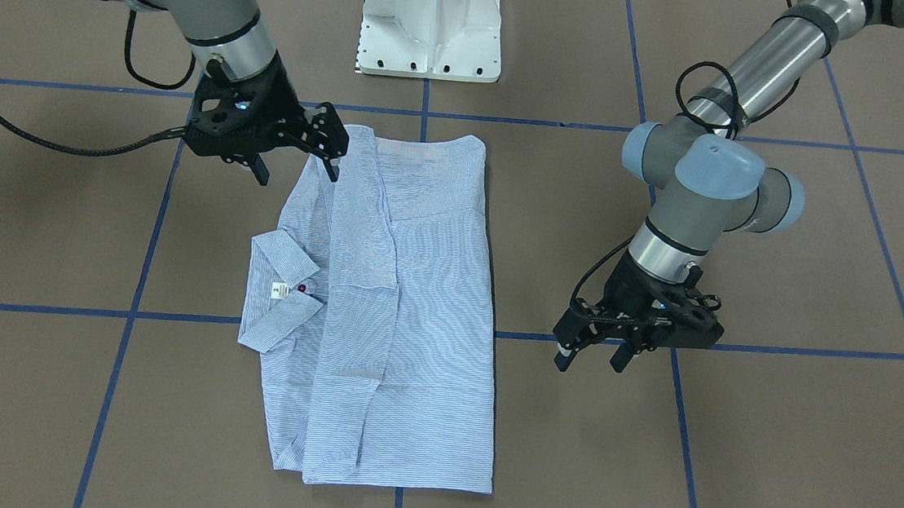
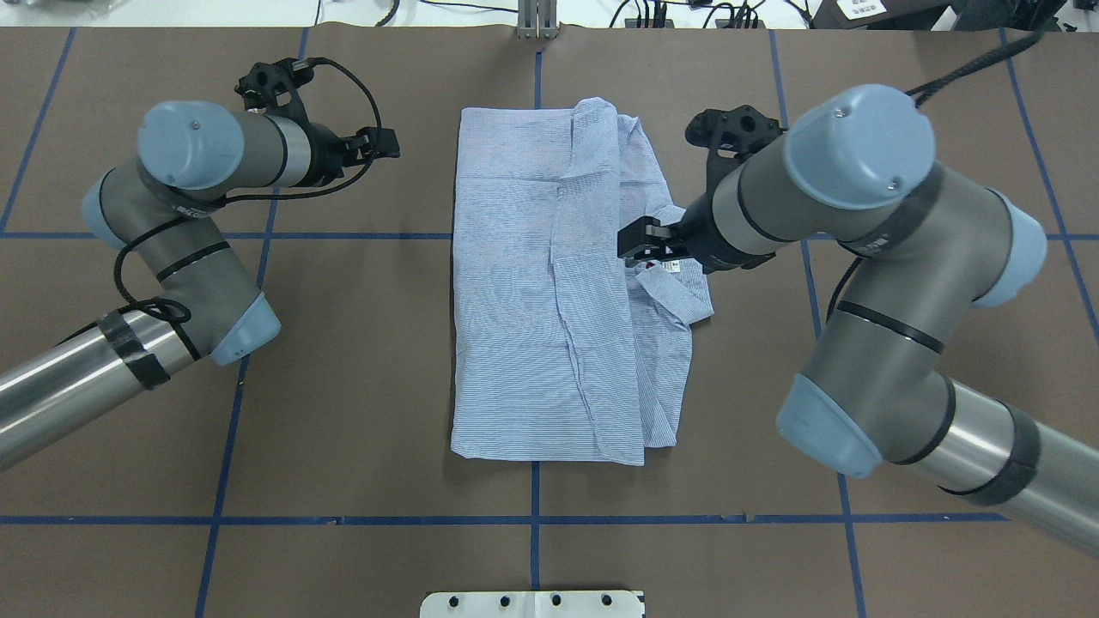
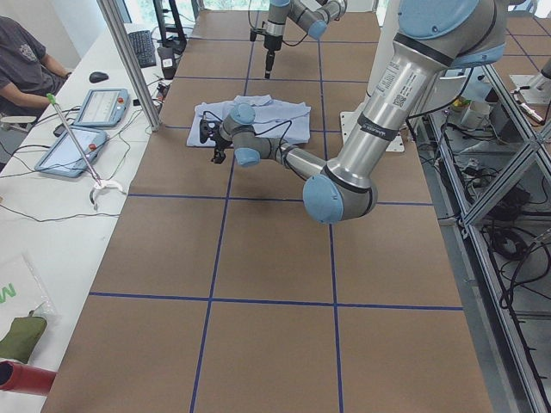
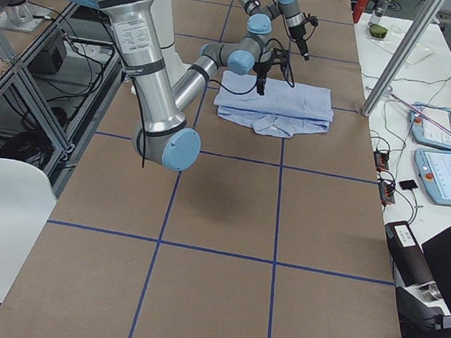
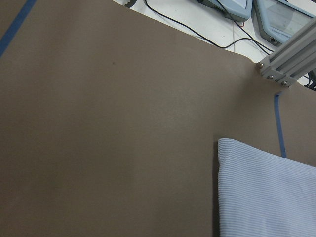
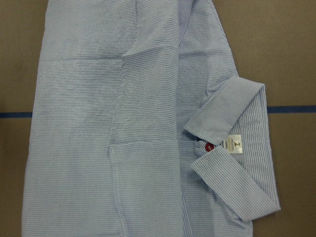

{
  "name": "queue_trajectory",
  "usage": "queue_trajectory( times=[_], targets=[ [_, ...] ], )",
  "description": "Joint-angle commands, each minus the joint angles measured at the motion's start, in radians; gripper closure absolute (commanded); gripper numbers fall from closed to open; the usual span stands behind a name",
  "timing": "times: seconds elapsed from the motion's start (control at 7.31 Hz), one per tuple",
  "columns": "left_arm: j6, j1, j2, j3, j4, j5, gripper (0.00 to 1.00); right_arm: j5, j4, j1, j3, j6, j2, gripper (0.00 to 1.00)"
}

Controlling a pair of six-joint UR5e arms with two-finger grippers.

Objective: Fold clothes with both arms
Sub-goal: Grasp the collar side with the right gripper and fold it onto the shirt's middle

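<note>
You've got 1 shirt (image 1: 415,300), folded into a long rectangle, flat mid-counter (image 1: 771,446) btwn the 2 arms. Right end effector (image 1: 297,171) hangs above its collar-side edge, fingers apart, empty. Left end effector (image 1: 592,358) is beside the opp. edge, off the cloth, fingers also apart. 1 red button (image 1: 302,287) shows.

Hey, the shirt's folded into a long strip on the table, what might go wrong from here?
The collar sticks out past the folded edge of the shirt on the robot's right, so another fold may crumple it or leave it showing. Layers overlap unevenly along that side; the open right pincer above it might catch only the top one and drag the fold apart.
</note>
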Motion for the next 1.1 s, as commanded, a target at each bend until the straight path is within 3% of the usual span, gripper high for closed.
queue_trajectory(
  times=[0.0,0.41,0.55,0.96],
  targets=[
    [0.017,-0.003,0.044,-0.033,-0.001,-0.027,0.00,-0.090,-0.045,-0.032,-0.224,-0.076,0.180,0.00],
    [0.017,-0.003,0.047,-0.033,-0.004,-0.027,0.00,-0.243,-0.127,-0.098,-0.587,-0.150,0.459,0.01],
    [0.015,-0.002,0.047,-0.033,-0.006,-0.027,0.00,-0.250,-0.140,-0.103,-0.654,-0.189,0.492,0.01],
    [0.008,0.003,0.044,-0.034,-0.012,-0.025,0.00,-0.293,-0.235,-0.135,-0.681,-0.272,0.486,0.00]
  ],
)
